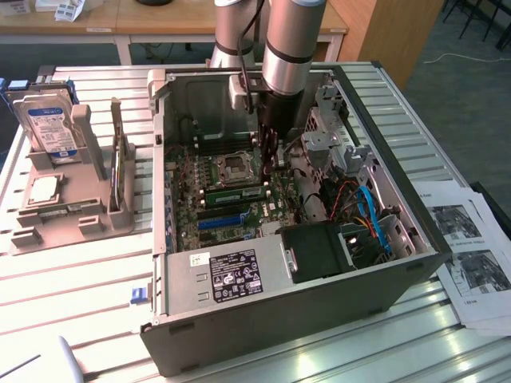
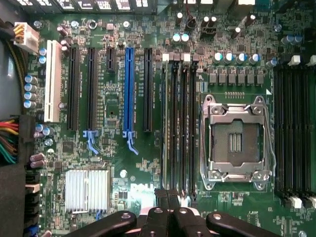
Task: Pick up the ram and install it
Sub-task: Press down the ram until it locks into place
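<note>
Black gripper [image 2: 170, 210] fingers pressed together, cut off at the wrist view's edge, poised over the memory slots [image 2: 178, 123]. Green ram [image 1: 237, 194] lies seated in the motherboard [image 1: 209, 195], long axis across the case [image 1: 263, 319] from exterior view's left to right; its label is unreadable.

The arm [image 1: 289, 40] is a silver-grey cylinder ending in a black gripper [image 1: 267, 163] (black cable alongside).

Robotics lab, open computer case [image 1: 279, 271] on slatted metal workbench [image 1: 80, 287], wooden desks [image 1: 160, 24] behind
</note>
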{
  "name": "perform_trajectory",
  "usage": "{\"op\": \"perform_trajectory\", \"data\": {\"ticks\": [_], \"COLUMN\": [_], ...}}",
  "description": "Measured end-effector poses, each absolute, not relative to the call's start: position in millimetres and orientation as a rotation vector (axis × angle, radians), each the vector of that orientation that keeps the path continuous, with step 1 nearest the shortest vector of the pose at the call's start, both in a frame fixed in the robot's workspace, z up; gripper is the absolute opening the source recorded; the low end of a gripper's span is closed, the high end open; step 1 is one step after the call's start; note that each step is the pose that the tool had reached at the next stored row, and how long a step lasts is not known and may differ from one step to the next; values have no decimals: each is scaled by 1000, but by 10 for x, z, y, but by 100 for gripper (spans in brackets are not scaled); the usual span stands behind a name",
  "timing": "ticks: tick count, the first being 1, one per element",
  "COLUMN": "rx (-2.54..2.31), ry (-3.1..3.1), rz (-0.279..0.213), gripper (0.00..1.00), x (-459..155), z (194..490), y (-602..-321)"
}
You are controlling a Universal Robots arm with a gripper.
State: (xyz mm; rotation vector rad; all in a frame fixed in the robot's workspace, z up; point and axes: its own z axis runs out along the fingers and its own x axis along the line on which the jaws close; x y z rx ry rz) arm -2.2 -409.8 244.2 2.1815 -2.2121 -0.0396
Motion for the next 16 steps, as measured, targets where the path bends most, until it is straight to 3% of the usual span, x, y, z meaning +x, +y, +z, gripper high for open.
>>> {"op": "perform_trajectory", "data": {"ticks": [16], "rx": [2181], "ry": [-2212], "rz": [-39], "gripper": [10], "x": [-15], "z": [2333], "y": [-4098]}}
